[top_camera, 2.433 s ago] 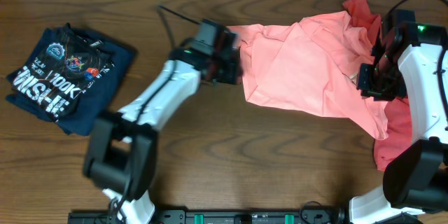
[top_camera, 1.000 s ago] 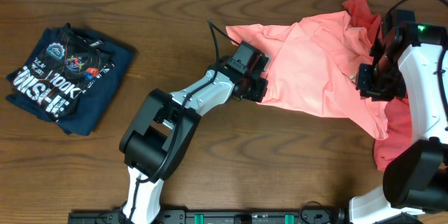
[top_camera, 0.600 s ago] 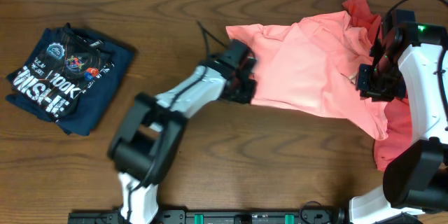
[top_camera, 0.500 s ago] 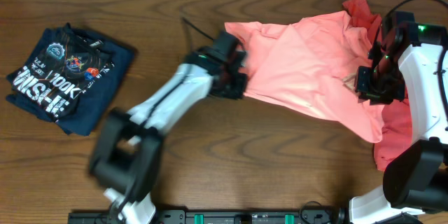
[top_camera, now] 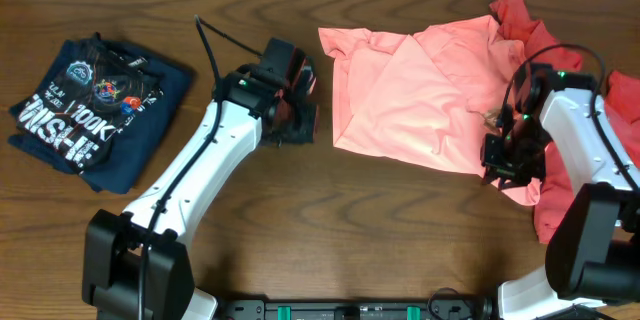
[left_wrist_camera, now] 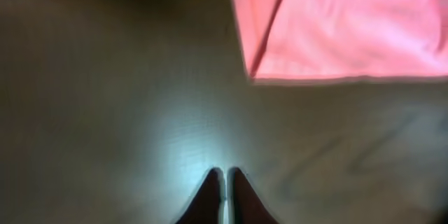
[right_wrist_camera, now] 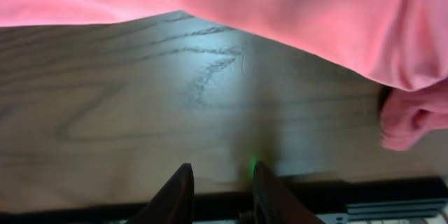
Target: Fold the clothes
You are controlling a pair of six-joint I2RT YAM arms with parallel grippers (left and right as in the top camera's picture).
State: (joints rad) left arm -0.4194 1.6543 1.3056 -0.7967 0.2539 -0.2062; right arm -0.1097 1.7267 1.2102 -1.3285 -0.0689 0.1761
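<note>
Salmon-pink T-shirt (top_camera: 430, 90): lies spread and rumpled, right of centre on the bench (top_camera: 350, 240) (no fold made).
Left hand (left_wrist_camera: 225, 175): has released the shirt's left edge and withdrawn left; fingers nearly pressed together, empty.
Right hand (right_wrist_camera: 222, 171): slightly spread, empty, at the shirt's near-right edge.

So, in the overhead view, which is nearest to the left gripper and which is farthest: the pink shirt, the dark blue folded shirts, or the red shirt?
From the left gripper:
1. pink shirt, just beside it, mid-table.
2. dark blue folded shirts, at the picture's left end.
3. red shirt, at the far right end.
</note>
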